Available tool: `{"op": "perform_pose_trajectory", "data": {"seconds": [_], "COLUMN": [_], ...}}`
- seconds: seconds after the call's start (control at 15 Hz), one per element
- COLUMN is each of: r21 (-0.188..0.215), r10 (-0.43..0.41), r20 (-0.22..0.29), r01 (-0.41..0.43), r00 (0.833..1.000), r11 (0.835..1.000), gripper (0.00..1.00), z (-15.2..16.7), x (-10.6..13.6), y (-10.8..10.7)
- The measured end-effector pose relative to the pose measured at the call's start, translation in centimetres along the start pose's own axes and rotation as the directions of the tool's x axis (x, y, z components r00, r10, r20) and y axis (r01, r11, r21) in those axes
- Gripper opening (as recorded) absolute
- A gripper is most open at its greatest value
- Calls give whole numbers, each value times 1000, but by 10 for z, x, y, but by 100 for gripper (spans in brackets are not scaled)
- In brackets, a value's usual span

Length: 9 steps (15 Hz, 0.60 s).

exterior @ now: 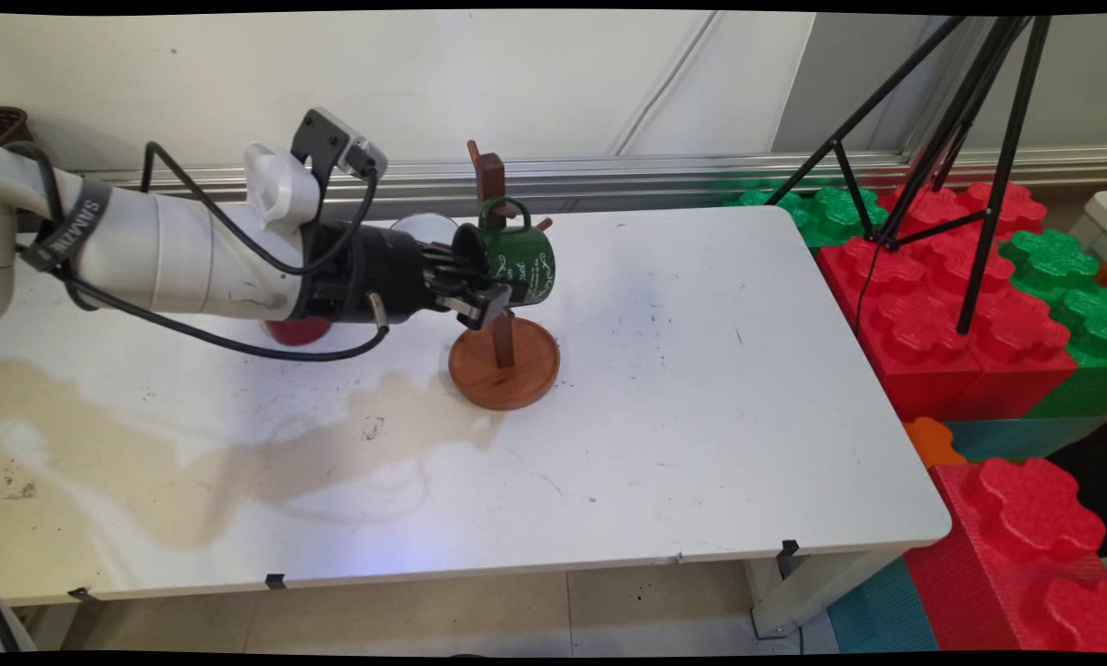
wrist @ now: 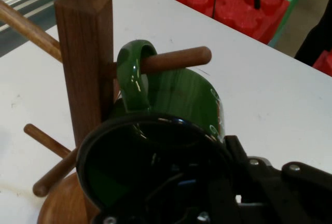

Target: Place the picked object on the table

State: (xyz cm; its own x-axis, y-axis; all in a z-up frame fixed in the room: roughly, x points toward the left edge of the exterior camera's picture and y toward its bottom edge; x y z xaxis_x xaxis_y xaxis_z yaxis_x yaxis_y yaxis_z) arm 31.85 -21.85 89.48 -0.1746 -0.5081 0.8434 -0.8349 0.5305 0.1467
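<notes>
A dark green mug (exterior: 516,264) with white lettering lies on its side against a wooden mug tree (exterior: 505,365) in the middle of the white table (exterior: 701,388). In the hand view the mug's handle (wrist: 132,79) is hooked over a peg (wrist: 176,60) beside the upright post (wrist: 85,53). My gripper (exterior: 479,291) reaches in from the left and is shut on the mug's rim at its lower side, one finger inside the mouth and one outside. The open mouth (wrist: 150,167) faces the hand camera, with my gripper (wrist: 220,167) at its right edge.
A red object (exterior: 296,330) sits on the table, mostly hidden behind the arm. A pale round cup (exterior: 424,227) shows behind the gripper. The arm's brownish shadow (exterior: 239,453) spreads over the table's left front. Red and green foam blocks (exterior: 969,305) and a black tripod (exterior: 969,185) stand to the right.
</notes>
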Motion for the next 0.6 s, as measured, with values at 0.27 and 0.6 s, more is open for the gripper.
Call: {"op": "perform_pose_trajectory", "data": {"seconds": [0.27,0.6], "r21": [1,-33], "r10": [-3,26], "r20": [-6,-8], "r01": [3,-26], "r00": [1000,1000], "r11": [1000,999], "gripper": [0,0], "z": [-8,-15], "x": [0,3], "y": [3,12]}}
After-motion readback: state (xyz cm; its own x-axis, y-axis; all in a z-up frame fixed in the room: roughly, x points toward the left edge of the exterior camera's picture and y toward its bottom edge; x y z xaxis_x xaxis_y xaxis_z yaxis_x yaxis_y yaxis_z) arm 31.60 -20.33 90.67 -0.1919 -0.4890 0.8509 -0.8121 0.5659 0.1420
